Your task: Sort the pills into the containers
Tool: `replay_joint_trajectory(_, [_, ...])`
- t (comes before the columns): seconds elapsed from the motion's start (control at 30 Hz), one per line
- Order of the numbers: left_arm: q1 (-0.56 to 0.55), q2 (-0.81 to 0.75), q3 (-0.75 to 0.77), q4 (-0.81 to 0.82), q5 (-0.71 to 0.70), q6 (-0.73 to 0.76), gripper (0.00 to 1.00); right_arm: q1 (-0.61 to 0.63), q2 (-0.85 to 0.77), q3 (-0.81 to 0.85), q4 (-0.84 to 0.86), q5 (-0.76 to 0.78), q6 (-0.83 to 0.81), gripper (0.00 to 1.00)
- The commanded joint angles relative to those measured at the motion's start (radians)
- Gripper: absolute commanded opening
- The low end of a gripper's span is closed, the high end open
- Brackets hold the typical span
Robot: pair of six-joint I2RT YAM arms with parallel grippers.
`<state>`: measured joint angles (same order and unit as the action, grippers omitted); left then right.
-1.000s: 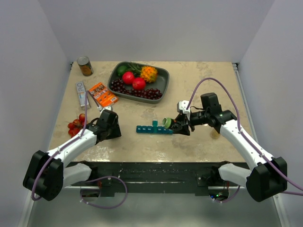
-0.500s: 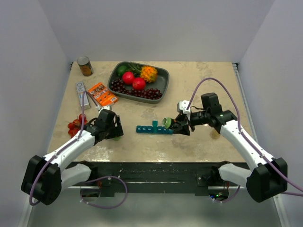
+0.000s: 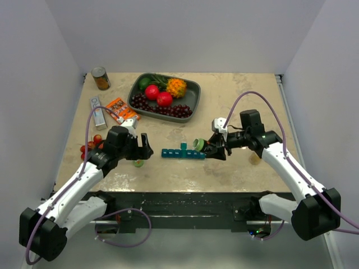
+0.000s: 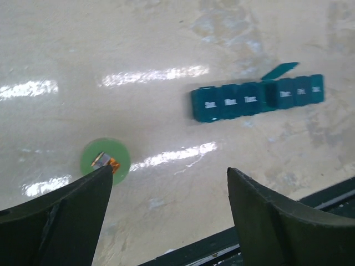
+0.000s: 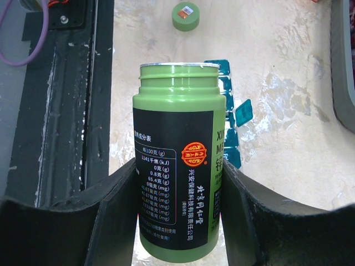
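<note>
The teal pill organizer (image 3: 183, 153) lies at the table's middle front, with one lid standing open (image 4: 280, 70); it also shows in the left wrist view (image 4: 258, 97) and, partly hidden behind the bottle, in the right wrist view (image 5: 228, 116). My right gripper (image 3: 212, 149) is shut on an uncapped green pill bottle (image 5: 177, 160), tilted with its mouth (image 3: 198, 145) over the organizer's right end. The bottle's green cap (image 3: 137, 163) lies on the table left of the organizer. My left gripper (image 3: 143, 147) is open and empty above the cap (image 4: 105, 158). No pills show.
A dark grey fruit tray (image 3: 193, 96) stands at the back centre. A can (image 3: 101, 78), a white tube (image 3: 98, 112) and an orange packet (image 3: 120, 110) lie back left. Red cherry tomatoes (image 3: 88, 147) sit at the left edge. The black front rail (image 3: 185, 202) borders the table.
My left arm has lifted, leaving the green cap lying on the table, and its jaws now stand open. The right arm and bottle have barely moved.
</note>
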<state>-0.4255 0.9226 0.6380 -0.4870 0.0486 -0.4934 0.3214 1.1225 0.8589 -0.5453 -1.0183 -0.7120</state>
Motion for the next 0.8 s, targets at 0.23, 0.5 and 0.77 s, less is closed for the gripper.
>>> replay_joint_trajectory(0.23, [0.005, -0.122, 0.046, 0.102, 0.223, 0.070, 0.89, -0.019, -0.050, 0.049, 0.042, -0.068, 0.054, 0.00])
replay_joint_trajectory(0.5, [0.005, -0.165, 0.055, 0.195, 0.348, 0.004, 0.89, -0.027, -0.049, 0.065, 0.045, -0.055, 0.072, 0.00])
replay_joint_trajectory(0.77, [0.005, -0.172, 0.039, 0.362, 0.491, -0.138, 0.89, -0.035, -0.036, 0.111, 0.031, -0.035, 0.094, 0.00])
